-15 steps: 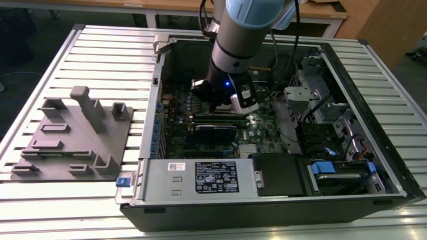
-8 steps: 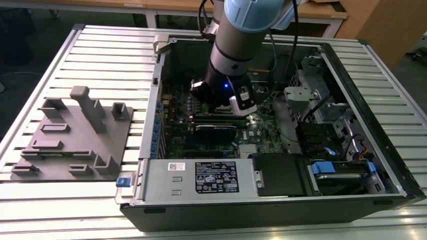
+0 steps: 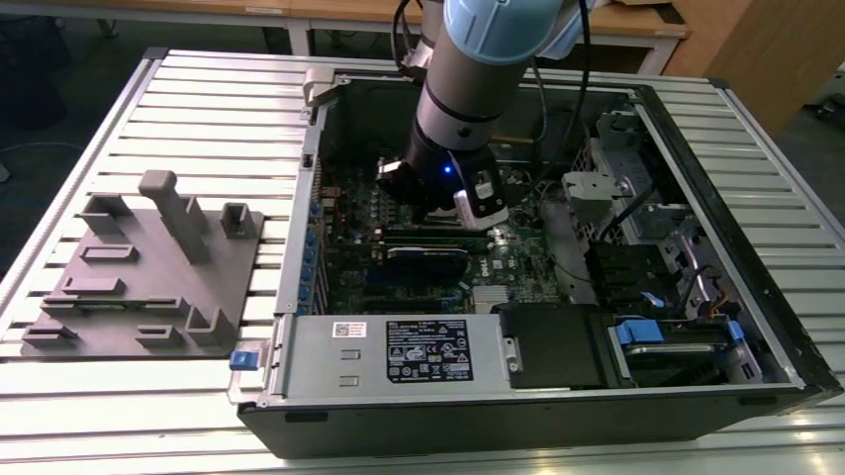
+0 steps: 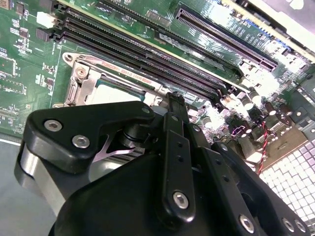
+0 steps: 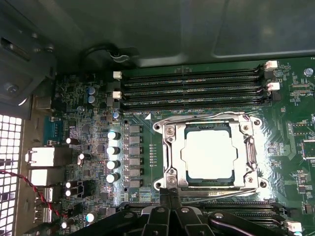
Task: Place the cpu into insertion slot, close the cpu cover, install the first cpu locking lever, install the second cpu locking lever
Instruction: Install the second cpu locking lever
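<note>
The dull silver-grey square cpu (image 5: 209, 153) sits in the silver-rimmed insertion slot (image 5: 252, 150) with the thin silvery cpu cover (image 5: 170, 147) closed; the black gripper (image 5: 170, 196), fingers together, empty, touches the slot's edge, suggesting lever installation remains.

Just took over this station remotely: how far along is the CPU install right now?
Done, by the look of it: the cpu sits in the insertion slot, and the cpu cover appears to lie closed around it. In hand: the gripper is down at the socket's edge, holding nothing I can see. Left: I cannot tell whether either locking lever is latched, so treat both as pending.
</note>
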`<state>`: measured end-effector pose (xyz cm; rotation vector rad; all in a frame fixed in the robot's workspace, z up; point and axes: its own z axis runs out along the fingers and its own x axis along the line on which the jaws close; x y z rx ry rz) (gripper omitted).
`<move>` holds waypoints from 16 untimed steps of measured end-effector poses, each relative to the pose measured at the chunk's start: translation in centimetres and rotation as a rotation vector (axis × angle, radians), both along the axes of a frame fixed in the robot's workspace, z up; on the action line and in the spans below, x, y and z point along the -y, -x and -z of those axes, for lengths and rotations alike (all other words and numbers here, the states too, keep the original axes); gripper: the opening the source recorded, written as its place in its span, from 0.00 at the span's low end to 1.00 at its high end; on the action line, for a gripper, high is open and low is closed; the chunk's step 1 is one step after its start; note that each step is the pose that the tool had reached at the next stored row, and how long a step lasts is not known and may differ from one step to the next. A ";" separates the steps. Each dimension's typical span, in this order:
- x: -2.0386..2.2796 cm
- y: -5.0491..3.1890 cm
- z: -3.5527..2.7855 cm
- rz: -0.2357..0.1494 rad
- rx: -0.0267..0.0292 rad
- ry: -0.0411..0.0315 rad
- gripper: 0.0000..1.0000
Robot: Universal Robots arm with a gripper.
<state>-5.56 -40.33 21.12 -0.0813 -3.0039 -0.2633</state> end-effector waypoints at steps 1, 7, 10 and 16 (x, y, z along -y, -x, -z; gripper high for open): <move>0.00 0.00 0.00 0.000 0.0000 0.0000 0.11; 0.01 0.06 0.11 -0.005 0.0001 -0.0010 0.11; 0.01 0.20 0.24 -0.009 -0.0001 -0.0016 0.11; 0.38 0.32 0.28 -0.010 0.0025 -0.0038 0.11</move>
